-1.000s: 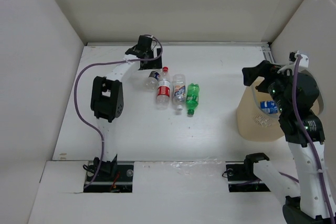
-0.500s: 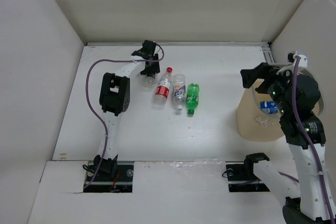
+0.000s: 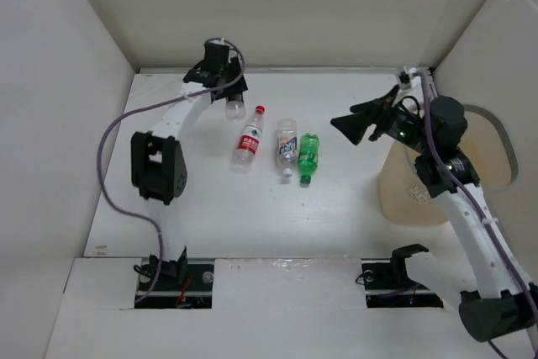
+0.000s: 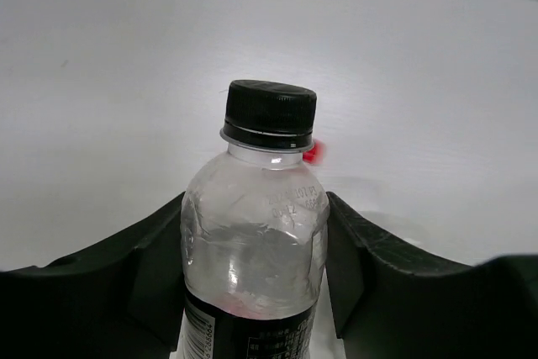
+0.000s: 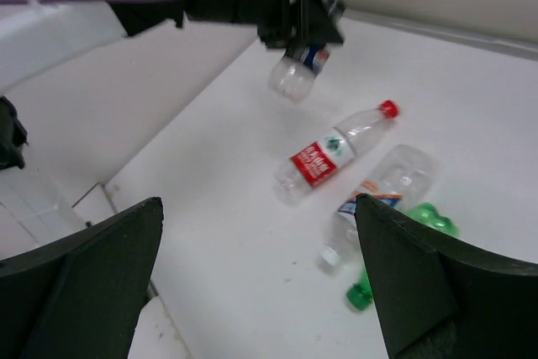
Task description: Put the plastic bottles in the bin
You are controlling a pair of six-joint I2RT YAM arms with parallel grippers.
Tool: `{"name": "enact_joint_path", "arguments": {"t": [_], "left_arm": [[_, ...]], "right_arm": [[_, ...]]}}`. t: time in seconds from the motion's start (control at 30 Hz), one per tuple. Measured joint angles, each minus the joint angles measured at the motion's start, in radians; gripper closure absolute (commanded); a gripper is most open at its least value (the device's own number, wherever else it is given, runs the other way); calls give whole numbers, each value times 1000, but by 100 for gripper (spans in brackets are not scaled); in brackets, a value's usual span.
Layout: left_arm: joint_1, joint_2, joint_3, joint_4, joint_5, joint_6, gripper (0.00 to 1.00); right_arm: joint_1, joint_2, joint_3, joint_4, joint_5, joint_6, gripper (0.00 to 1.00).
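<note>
My left gripper (image 4: 255, 208) is shut on a clear plastic bottle (image 4: 256, 233) with a black cap and a dark label, held off the table near the back wall (image 3: 234, 107). Three more plastic bottles lie in the middle of the table: one with a red label (image 3: 246, 139), one with a pale label (image 3: 287, 144), and a green one (image 3: 308, 154). My right gripper (image 3: 346, 123) stands open and empty, above the table to the right of these bottles. They also show under it in the right wrist view (image 5: 336, 149). The tan bin (image 3: 412, 195) stands at the right, partly hidden by my right arm.
White walls close in the table at the back and on both sides. The left arm's purple cable (image 3: 113, 132) loops over the left part of the table. Both arm bases sit at the near edge.
My left gripper has shut on the black-capped bottle and lifted it toward the back wall. My right arm has swung left from above the bin toward the middle. The red-labelled bottle shifted slightly.
</note>
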Motion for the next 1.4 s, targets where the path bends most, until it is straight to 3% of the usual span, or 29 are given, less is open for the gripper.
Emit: {"name": "enact_joint_path", "arguments": {"t": [0.17, 0.33, 0.53, 0.9, 0.93, 1.0, 1.03, 1.1, 1.17, 1.2, 1.4], "left_arm": [[0, -402, -174, 287, 275, -78, 100], [-40, -611, -311, 622, 536, -182, 100], [-74, -578, -397, 814, 714, -306, 100], [-213, -518, -408, 933, 760, -370, 100], [-216, -514, -408, 939, 760, -375, 100], [-217, -507, -408, 953, 760, -382, 100], [-219, -502, -408, 964, 758, -381, 99], [-217, -491, -408, 991, 764, -387, 82], [-218, -488, -408, 999, 764, -385, 32], [-219, -487, -408, 1005, 763, -390, 2], [-211, -474, -350, 948, 699, -400, 0]], "right_arm": [[144, 156, 14, 127, -26, 31, 0], [199, 257, 51, 275, -31, 93, 0], [225, 322, 62, 474, -47, 190, 0], [276, 478, 106, 624, 25, 282, 0], [278, 486, 106, 644, 23, 290, 3], [278, 502, 106, 681, 12, 308, 23], [279, 508, 106, 700, 1, 322, 38], [284, 511, 105, 721, -11, 344, 84], [281, 512, 105, 727, -12, 356, 98], [276, 511, 105, 728, -14, 354, 100], [242, 453, 101, 640, 14, 311, 100]]}}
